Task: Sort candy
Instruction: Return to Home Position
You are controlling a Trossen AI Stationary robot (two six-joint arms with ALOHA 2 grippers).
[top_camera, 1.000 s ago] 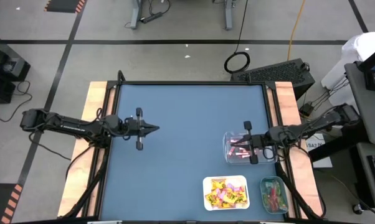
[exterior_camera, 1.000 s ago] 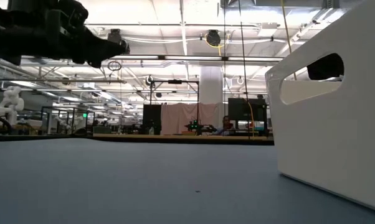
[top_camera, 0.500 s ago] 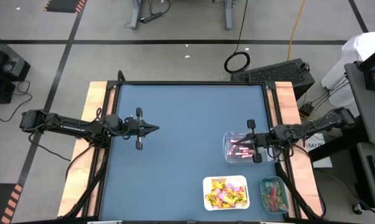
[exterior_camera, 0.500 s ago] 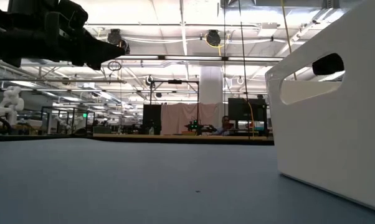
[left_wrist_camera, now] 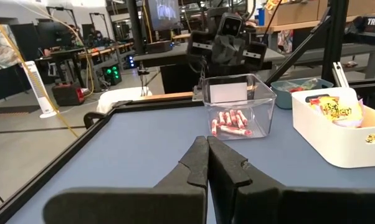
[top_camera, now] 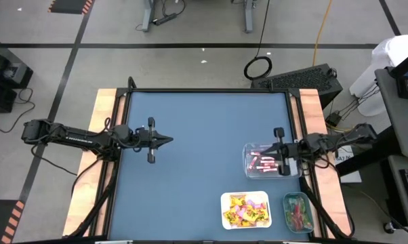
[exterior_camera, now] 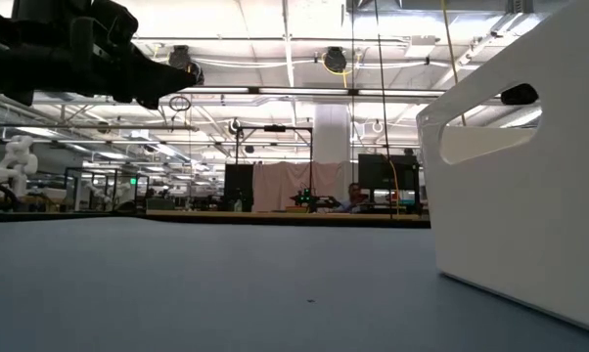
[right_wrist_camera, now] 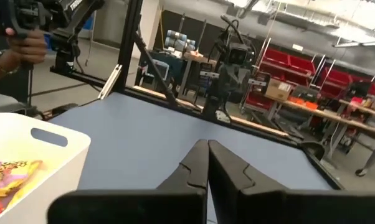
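The candy lies sorted in three trays at the right. Pink-red sticks (top_camera: 260, 163) lie in a clear tray (top_camera: 247, 150), yellow packets (top_camera: 245, 209) in a white tray (top_camera: 224, 198), and green and red pieces (top_camera: 297, 213) in a green-tinted tray (top_camera: 286, 200). My right gripper (top_camera: 265, 156) is shut with nothing in it and points level toward the left edge above the clear tray's right side. My left gripper (top_camera: 170, 140) is shut with nothing in it and hangs level above the table's left half, pointing right. The left wrist view shows the sticks (left_wrist_camera: 230, 122) and packets (left_wrist_camera: 332, 107).
Bare blue table top (top_camera: 204, 122) spans the middle and far part. Wooden side rails (top_camera: 106, 108) flank it. In the low view the white tray (exterior_camera: 529, 176) stands close at the right. A person's hand (right_wrist_camera: 19, 34) shows beyond the table in the right wrist view.
My right gripper has drawn back toward the table's right edge above the clear tray, staying shut and holding nothing. The candy and trays have not moved.
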